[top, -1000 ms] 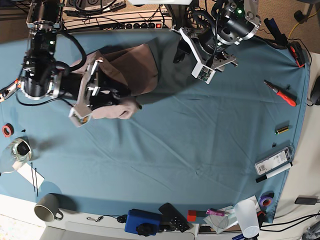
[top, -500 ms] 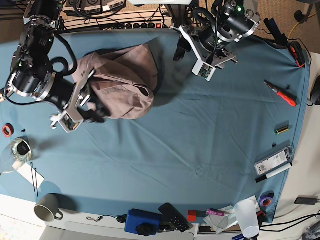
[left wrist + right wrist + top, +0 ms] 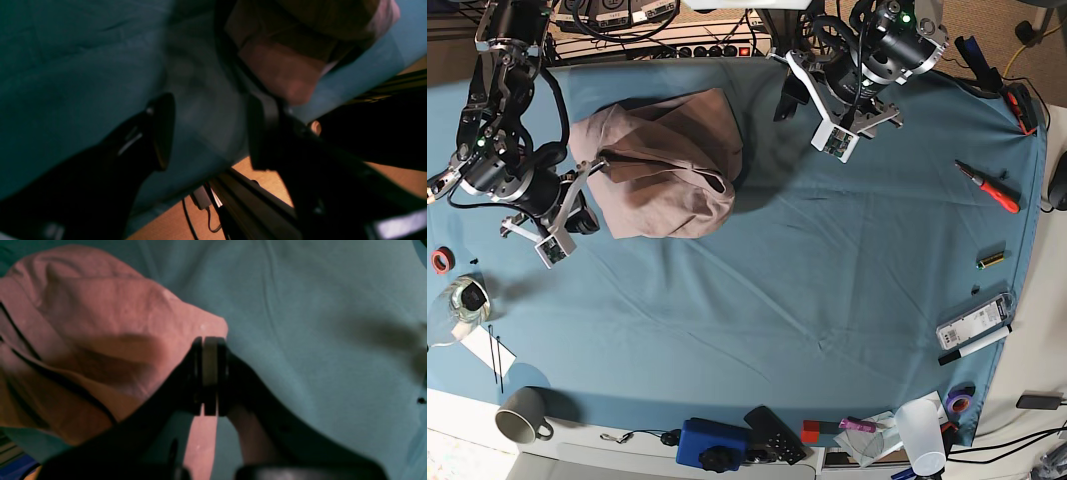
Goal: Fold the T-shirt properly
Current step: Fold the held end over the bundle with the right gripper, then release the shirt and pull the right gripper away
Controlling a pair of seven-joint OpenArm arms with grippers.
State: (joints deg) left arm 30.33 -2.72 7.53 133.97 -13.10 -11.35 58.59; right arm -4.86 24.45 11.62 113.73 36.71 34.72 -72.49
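Note:
The mauve T-shirt (image 3: 662, 165) lies bunched and wrinkled on the teal tablecloth (image 3: 827, 270) at the back left. My right gripper (image 3: 595, 200) is at the shirt's left lower edge. In the right wrist view its jaws (image 3: 210, 373) are pressed together with nothing between them, and the T-shirt lies on the table below the fingers. My left gripper (image 3: 787, 100) is open and empty just right of the shirt, near the table's back edge. In the left wrist view (image 3: 213, 133) it hovers over bare cloth, with the T-shirt (image 3: 290, 66) beyond its fingertips.
A red-handled tool (image 3: 992, 187), a marker and a clear box (image 3: 972, 325) lie at the right. A mug (image 3: 522, 415), a glass (image 3: 462, 300) and a red tape roll (image 3: 439, 260) are at the left. A blue box (image 3: 712, 445) and a paper cup (image 3: 922, 435) stand along the front edge.
My right gripper has moved left and a little down. The left arm has barely moved.

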